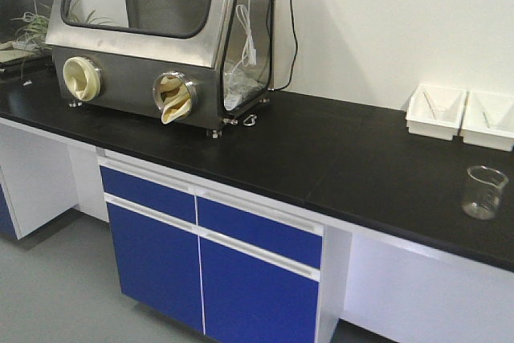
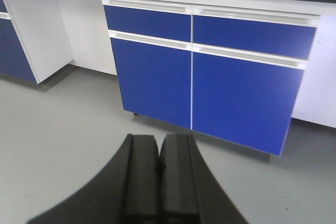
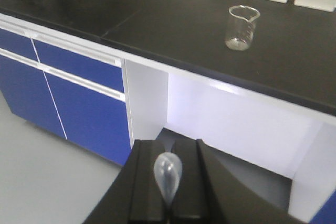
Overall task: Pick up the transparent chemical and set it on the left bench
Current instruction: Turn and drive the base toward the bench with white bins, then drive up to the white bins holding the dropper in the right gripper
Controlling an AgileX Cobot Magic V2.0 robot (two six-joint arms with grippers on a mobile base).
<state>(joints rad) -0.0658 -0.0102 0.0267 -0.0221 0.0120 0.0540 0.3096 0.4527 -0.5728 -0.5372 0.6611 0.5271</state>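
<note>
glass beaker (image 1: pixel 485 192), cylindrical, on matte black bench (image 1: pixel 321 158).

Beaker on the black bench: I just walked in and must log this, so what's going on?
Nothing grips the beaker; it stands upright on the black bench, near the white trays. The left pincer is shut and empty, facing the blue cabinet doors. The right pincer is aimed toward the beaker, well short of it; something small and clear shows between its fingers, but I cannot tell what.
</note>
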